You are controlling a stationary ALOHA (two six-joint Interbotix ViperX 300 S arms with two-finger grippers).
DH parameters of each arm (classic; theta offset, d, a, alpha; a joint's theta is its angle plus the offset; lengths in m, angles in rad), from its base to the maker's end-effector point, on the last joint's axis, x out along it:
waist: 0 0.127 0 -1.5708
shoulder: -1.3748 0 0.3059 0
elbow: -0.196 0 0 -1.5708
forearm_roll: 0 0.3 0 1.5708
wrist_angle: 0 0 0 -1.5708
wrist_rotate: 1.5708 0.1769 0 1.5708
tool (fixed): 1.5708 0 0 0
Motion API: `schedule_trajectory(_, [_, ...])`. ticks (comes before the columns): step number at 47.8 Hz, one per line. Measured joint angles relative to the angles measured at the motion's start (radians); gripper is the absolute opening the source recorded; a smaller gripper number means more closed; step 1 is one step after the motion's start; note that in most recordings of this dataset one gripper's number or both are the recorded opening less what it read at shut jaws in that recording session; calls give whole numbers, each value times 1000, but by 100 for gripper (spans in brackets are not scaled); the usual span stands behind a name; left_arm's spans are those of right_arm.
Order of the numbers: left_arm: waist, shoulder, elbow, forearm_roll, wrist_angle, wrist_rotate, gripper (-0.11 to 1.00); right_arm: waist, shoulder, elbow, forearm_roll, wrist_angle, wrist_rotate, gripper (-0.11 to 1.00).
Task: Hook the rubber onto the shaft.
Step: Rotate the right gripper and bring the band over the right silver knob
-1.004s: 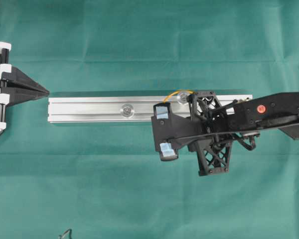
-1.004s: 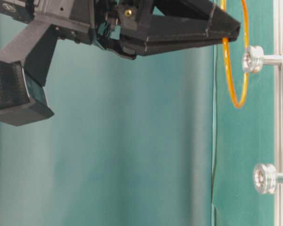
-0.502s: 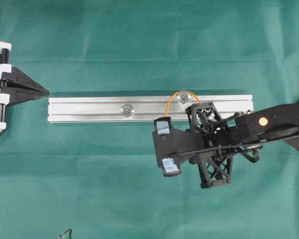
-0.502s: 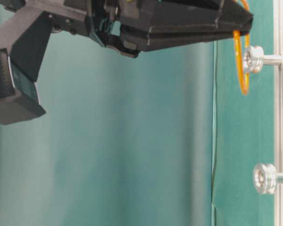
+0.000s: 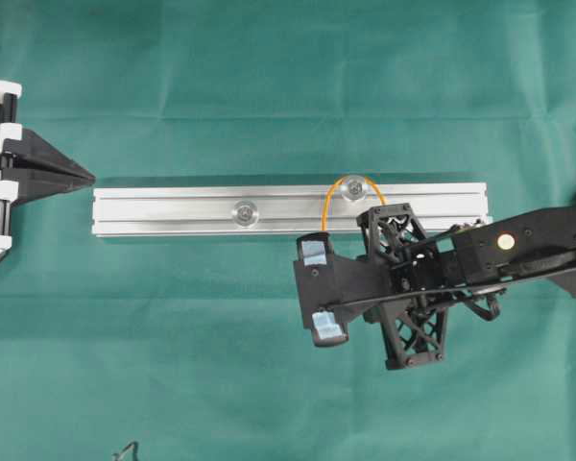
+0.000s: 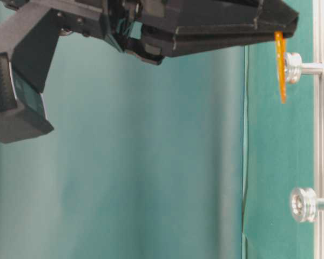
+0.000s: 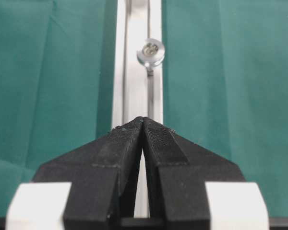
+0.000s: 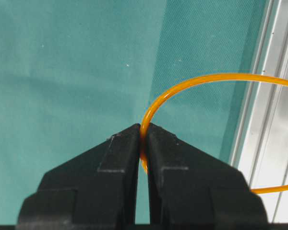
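Two shafts stand on the rail [image 5: 173,211], which lies across the green desk [image 5: 269,86]; taking the rail as landmark, the right arm [image 5: 538,252] reaches in over its right part from the near side, while the left hand [image 5: 88,178] waits shut and empty just off its left end. The right hand [image 8: 143,132] is pinched shut on the rubber [image 5: 336,189], whose orange loop arches over the rail around the right shaft [image 5: 351,190]. Seen from desk level the loop hangs edge-on at that shaft's head [image 6: 292,67]; whether it has cleared the head I cannot tell. The hooking itself seems in hand: next the loop likely needs seating behind the head, with care not to let it spring off
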Motion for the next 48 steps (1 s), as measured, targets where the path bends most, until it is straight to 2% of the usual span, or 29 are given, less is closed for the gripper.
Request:
schedule_trajectory(3, [0, 0, 0, 2, 0, 0, 0, -2, 2, 0, 0, -9, 31, 7])
schedule_trajectory(10, [0, -2, 0, 0, 0, 0, 0, -2, 14, 0, 0, -46, 155, 7])
schedule_trajectory(18, [0, -2, 0, 2, 0, 0, 0, -17, 26, 0, -8, -80, 356, 7])
schedule_trajectory(24, [0, 0, 0, 2, 0, 0, 0, -31, 31, 0, -15, -86, 531, 7])
schedule_trajectory(28, [0, -2, 0, 2, 0, 0, 0, -35, 31, 0, -28, -98, 620, 7])
schedule_trajectory(36, [0, -2, 0, 2, 0, 0, 0, -38, 32, 0, -37, -163, 684, 7])
schedule_trajectory(48, [0, -3, 0, 2, 0, 0, 0, -43, 57, -9, -37, -242, 713, 7])
